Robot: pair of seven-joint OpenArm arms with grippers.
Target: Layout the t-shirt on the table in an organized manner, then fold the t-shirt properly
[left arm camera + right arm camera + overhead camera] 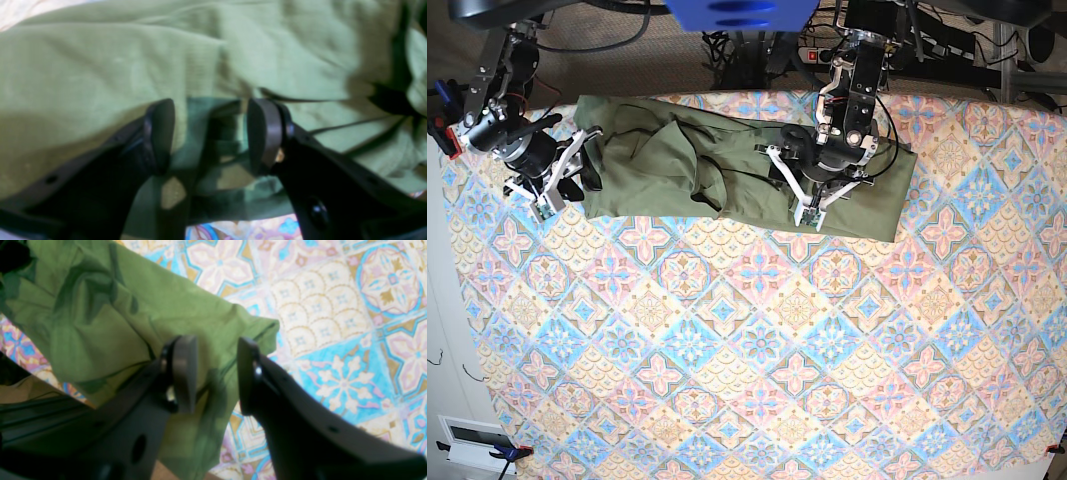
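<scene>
While you look down from the base view, you see the t-shirt (727, 170) spread as a long olive-green band across the far part of the tabletop (747, 360), rumpled and bunched toward its middle, with both arms working over it. Your left tool (812, 200) sits above the garment near its near edge, and in the left wrist view that left tool (210, 133) has its two dark pads standing well apart, with green cloth lying beneath and between them; the pads do not press on any fold, so you have it spread, gripping nothing. Ahead of it the t-shirt (200, 56) fills almost the whole view in soft creases, and a strip of the patterned cloth shows just behind the pads. Your right tool (562, 180) is at the opposite end of the garment, by its outer edge. In the right wrist view the right tool (217, 373) also has a clear gap between its pads; a corner of the t-shirt (133, 316) lies under and between them, hanging loose past the pads, while the tiled tabletop (333, 323) lies bare to its outer side.
</scene>
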